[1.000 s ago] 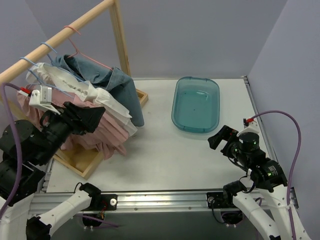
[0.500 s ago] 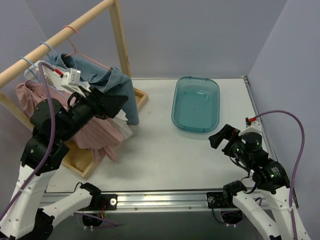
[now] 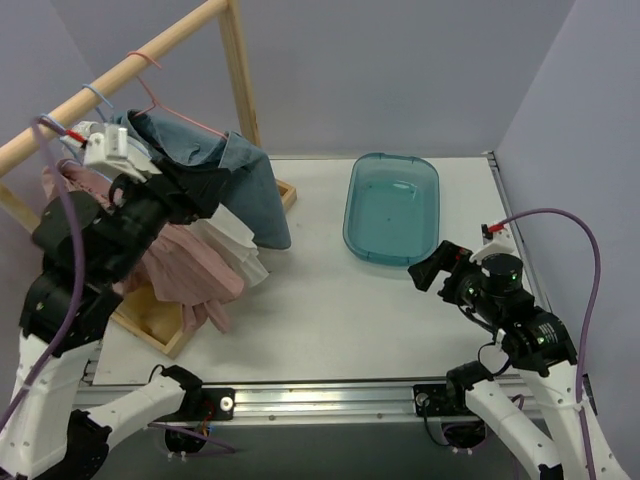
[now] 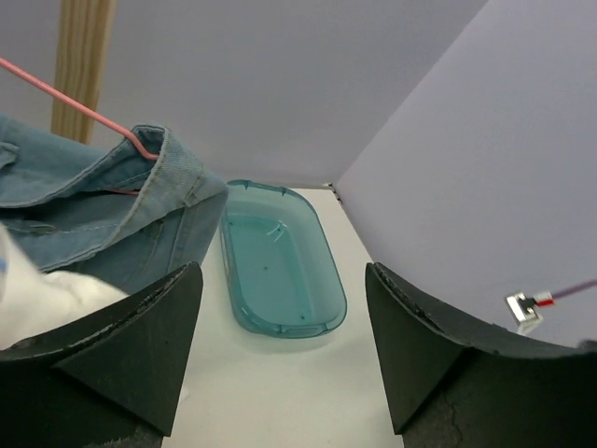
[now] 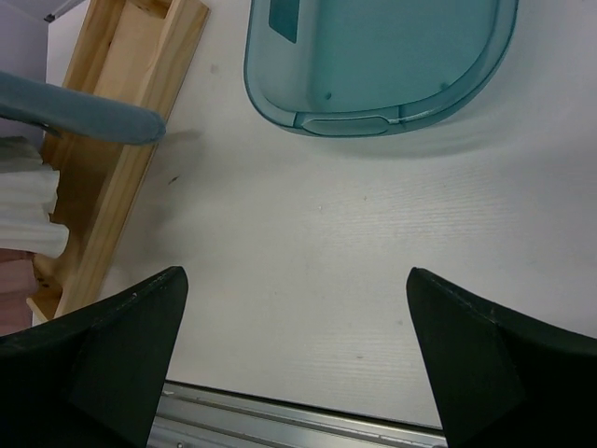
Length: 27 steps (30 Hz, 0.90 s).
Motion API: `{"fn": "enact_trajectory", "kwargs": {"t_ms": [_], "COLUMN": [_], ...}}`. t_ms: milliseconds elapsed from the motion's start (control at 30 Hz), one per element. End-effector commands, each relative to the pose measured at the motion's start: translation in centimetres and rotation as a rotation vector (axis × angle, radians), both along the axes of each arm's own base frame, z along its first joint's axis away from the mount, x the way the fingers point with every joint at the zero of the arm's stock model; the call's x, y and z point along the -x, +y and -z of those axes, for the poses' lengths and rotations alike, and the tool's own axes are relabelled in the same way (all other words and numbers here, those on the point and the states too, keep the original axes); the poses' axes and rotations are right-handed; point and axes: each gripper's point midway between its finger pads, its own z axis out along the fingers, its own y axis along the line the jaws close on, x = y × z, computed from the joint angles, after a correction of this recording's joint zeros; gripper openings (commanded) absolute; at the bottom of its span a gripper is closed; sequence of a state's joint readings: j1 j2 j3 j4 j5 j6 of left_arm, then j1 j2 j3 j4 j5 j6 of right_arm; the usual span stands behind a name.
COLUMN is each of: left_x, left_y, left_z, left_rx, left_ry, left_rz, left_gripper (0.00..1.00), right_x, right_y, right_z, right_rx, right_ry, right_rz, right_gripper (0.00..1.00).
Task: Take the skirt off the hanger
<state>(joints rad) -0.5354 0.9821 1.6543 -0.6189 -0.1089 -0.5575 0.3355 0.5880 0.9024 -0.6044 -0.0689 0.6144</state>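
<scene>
A blue denim skirt [image 3: 250,175] hangs on a pink wire hanger [image 3: 160,95] from the wooden rail [image 3: 120,70]. It also shows in the left wrist view [image 4: 93,205], with the hanger's wire [image 4: 75,112] running into its waistband. A white garment [image 3: 225,235] and a pink garment [image 3: 180,270] hang beside it. My left gripper [image 3: 205,190] is open and empty, raised in front of the clothes, close to the denim [image 4: 284,345]. My right gripper [image 3: 435,270] is open and empty above the bare table at the right [image 5: 294,355].
A teal plastic tray [image 3: 392,208] lies on the table at the back right, also in the left wrist view [image 4: 280,266] and the right wrist view [image 5: 373,56]. The rack's wooden base frame [image 3: 160,325] lies at the left, with an upright post [image 3: 240,70].
My left arm has risen and swung back toward the rail, its gripper moving from the pink garment up to the denim skirt. The right gripper has shifted slightly left.
</scene>
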Motion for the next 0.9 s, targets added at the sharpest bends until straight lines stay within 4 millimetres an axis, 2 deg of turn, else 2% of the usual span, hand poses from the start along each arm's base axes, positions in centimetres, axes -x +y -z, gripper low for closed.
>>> {"fn": "enact_trajectory", "kwargs": {"t_ms": [0,100,200,267,333,533,567,733,833,867], "left_x": [5.1,7.3,8.7,8.4,8.3,7.5,7.0,5.2,4.0,3.7], "left_y": [3.6,6.5,9.5,11.1,11.5,11.2,10.8,10.0,9.8,9.8], "left_z": [-3.7,-3.6,-2.0,0.6,2.5,5.0,6.2,8.8,9.4,8.9], "left_rx": [-0.02,-0.003,-0.009,-0.064,-0.093,-0.083,-0.083,-0.051,-0.045,-0.032], "left_ry": [-0.125,-0.109,-0.049,0.051,0.134,0.222,0.25,0.301,0.314,0.298], "left_rz": [-0.018,-0.1,-0.207,-0.295,-0.321,-0.352,-0.352,-0.388,-0.419,-0.425], "left_gripper": [0.8,0.79,0.75,0.7,0.69,0.66,0.66,0.63,0.63,0.64], "right_x": [-1.7,-2.6,-3.2,-3.4,-3.4,-2.9,-2.8,-2.4,-2.2,-2.0], "right_y": [1.8,2.3,2.5,2.7,2.8,2.7,2.6,2.3,2.1,2.0], "right_z": [-1.3,-1.1,-1.0,-0.9,-0.7,-0.4,-0.5,-0.9,-0.9,-0.8], "right_rx": [-0.005,0.002,0.002,-0.007,-0.015,-0.02,-0.019,-0.022,-0.016,-0.013], "right_ry": [-0.056,-0.044,-0.048,-0.052,-0.047,-0.043,-0.047,-0.06,-0.05,-0.047], "right_rz": [-0.088,-0.102,-0.102,-0.107,-0.111,-0.108,-0.105,-0.097,-0.091,-0.089], "right_gripper": [1.0,1.0,1.0,1.0,1.0,1.0,1.0,1.0,1.0,1.0]}}
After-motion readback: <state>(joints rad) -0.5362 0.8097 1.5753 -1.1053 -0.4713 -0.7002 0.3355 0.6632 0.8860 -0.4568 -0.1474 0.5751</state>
